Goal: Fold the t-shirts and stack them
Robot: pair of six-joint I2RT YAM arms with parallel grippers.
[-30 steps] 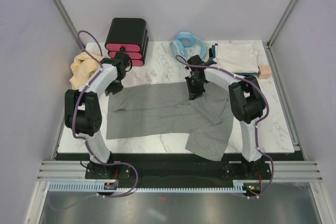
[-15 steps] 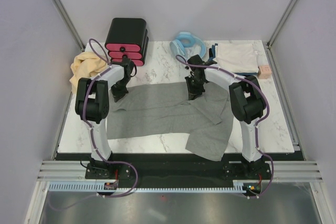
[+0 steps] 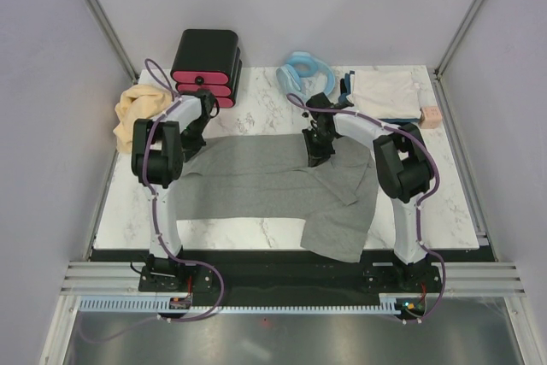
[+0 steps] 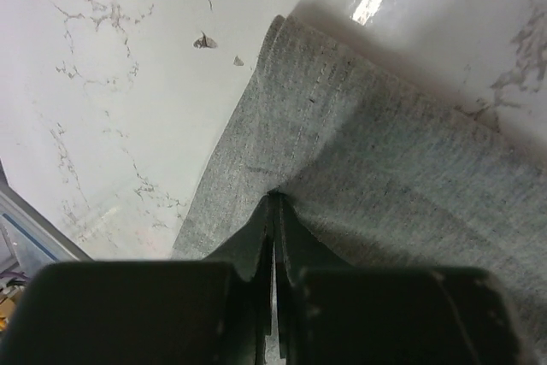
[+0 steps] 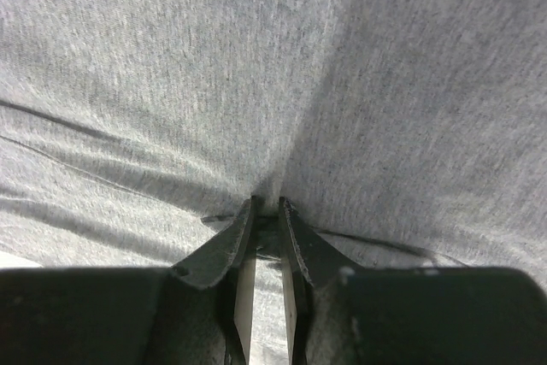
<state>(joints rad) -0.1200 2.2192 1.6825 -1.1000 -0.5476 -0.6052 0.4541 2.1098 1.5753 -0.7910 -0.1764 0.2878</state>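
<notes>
Across the bench [image 3: 256, 230] the large grey t-shirt [image 3: 256, 181] lies partly folded, its near-right part overhanging. A tan-yellow shirt [image 3: 137, 113] sits crumpled far left; 1 whitish shirt [image 3: 385, 91] lies folded far right. The left hand [image 4: 275, 203] is clamped on the grey shirt's far-left edge, and the right hand [image 5: 267, 204] narrowly pinches its cloth. Folding seems under way.

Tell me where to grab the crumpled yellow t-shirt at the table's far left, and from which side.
Probably a raised fold on top of the yellow t-shirt, coming straight down from above. It lies bunched at the far left edge of the table, beside the black drawer box, so no flat hem or corner shows and a side approach looks crowded.
</notes>
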